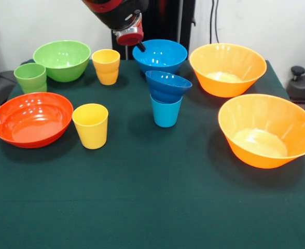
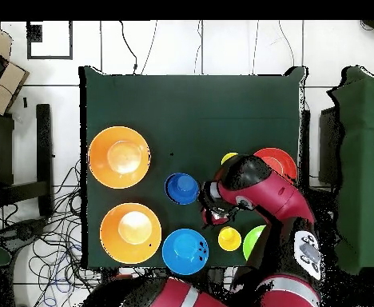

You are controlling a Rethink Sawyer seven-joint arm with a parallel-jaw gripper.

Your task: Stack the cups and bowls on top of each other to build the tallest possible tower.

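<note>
Counting across the green table (image 1: 142,207), the front view shows six bowls and four cups. The bowls are two large orange bowls at the right, one (image 1: 227,69) in the upper right and one (image 1: 267,129) at mid right, a medium light blue bowl (image 1: 160,55) at top centre, a green bowl (image 1: 62,59) in the upper left, a red-orange bowl (image 1: 31,119) at mid left, and a small dark blue bowl (image 1: 167,85) near the centre. The cups are two yellow ones, one (image 1: 106,66) beside the green bowl and one (image 1: 91,125) just right of the red-orange bowl, a green cup (image 1: 30,77) at the far left, and a light blue cup (image 1: 166,111). The small dark blue bowl sits tilted on top of the light blue cup, forming a tower of two pieces at the frame's centre. The gripper (image 1: 129,36) hangs at the top centre of the front view, just left of the medium light blue bowl's rim and above and left of the tower, not touching it. Whether its fingers are apart or together cannot be told. No writing or brand can be read on any piece.
</note>
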